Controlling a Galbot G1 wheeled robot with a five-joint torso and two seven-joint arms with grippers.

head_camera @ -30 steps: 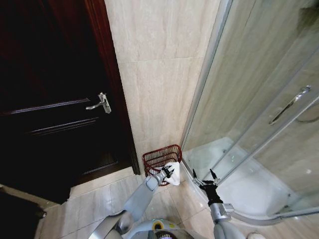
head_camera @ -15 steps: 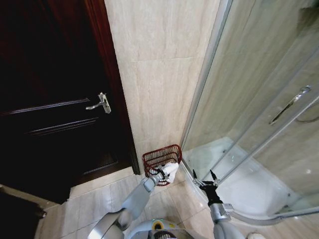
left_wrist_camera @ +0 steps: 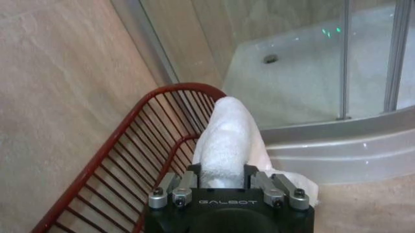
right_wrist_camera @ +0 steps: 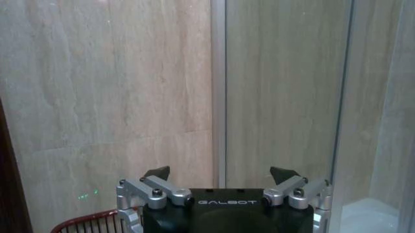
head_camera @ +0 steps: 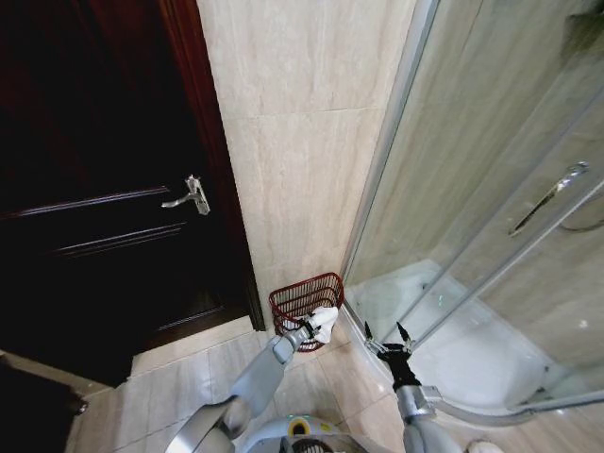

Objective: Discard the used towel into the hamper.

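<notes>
The left gripper is clamped on the towel: the jaws are closed on the bunched white cloth, w/ one rounded fold standing up past the fingertips and a looser tail hanging down on the shower side. In the head view the left gripper is seen at the near rim of the hamper, w/ the towel held at rim height, over the near edge rather than well inside the basket.

The towel is judged soft, light and limp: no stiffness, so it will drape and sag wherever it is not pinched. It looks like terry, so slip in the jaws is unlikely; breakage is not a concern. The hold is best taken on a gathered bunch near the middle, as appears to be done here, so less cloth trails. The hanging tail may catch on the rim or the open wires of the hamper, or be left draped outside if release comes too near the edge.

The hamper stands on the floor in the corner, against the tiled wall and just beside the shower enclosure.

The right gripper is held idle near the shower base, fingers spread apart and empty; the same is seen in the right wrist view.
</notes>
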